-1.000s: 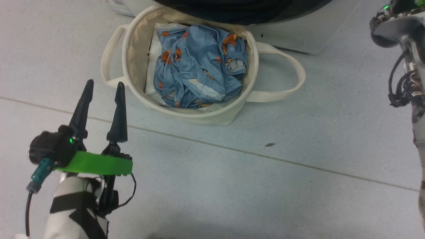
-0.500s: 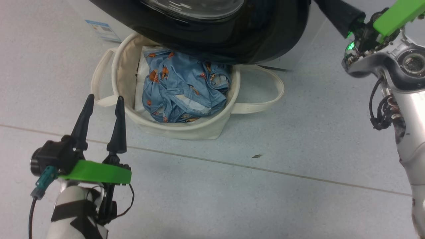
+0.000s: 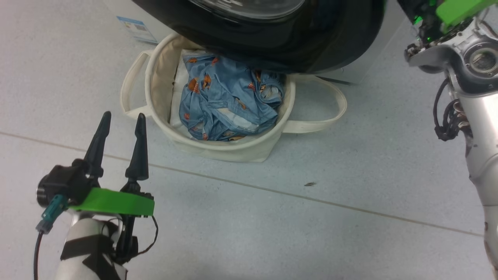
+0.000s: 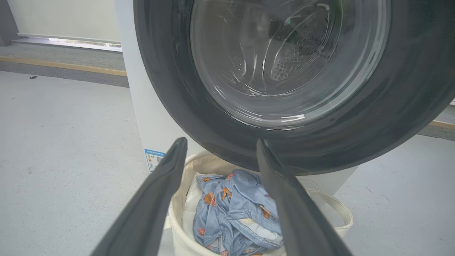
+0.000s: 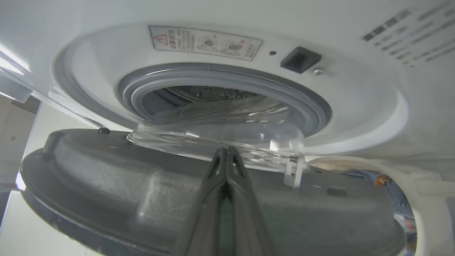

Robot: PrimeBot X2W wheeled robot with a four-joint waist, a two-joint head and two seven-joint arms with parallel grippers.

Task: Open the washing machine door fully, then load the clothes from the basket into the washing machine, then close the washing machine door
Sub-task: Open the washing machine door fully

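1. Step in hand: door opening, judged partway done. The washing machine door (image 3: 272, 42) stands off the washing machine (image 5: 355, 106) but is not fully open. In the right wrist view its clear bowl sits just before the grey gasket (image 5: 227, 76).
2. Right gripper (image 5: 226, 151): fingers are pressed together and nothing is held. They are aimed at the door's grey inner face, at the foot of the glass bowl. Contact cannot be confirmed.
3. Left gripper (image 3: 123, 114): jaws are spread wide and empty. It is held above the floor (image 3: 350, 175), near the basket (image 3: 155, 81) but apart from it.
4. The clothes (image 3: 229, 101), blue with orange print, are piled in the basket over a white bundle (image 3: 177, 97). The basket is set on the floor just before the machine. In the head view it is partly overlapped by the door's black rim.
5. To be done well: the push should be applied on the inner face toward the free edge, not on the glass bowl. The door's arc should be followed so the closed tips are not slid off.
6. The swing should be carried to the stop. A half-open door would be left over the basket, and the pick would likely be blocked.
7. Risk: the rim's height above the basket cannot be judged, so a loop handle could be brushed. The left arm is best held clear until the door is out of the way.
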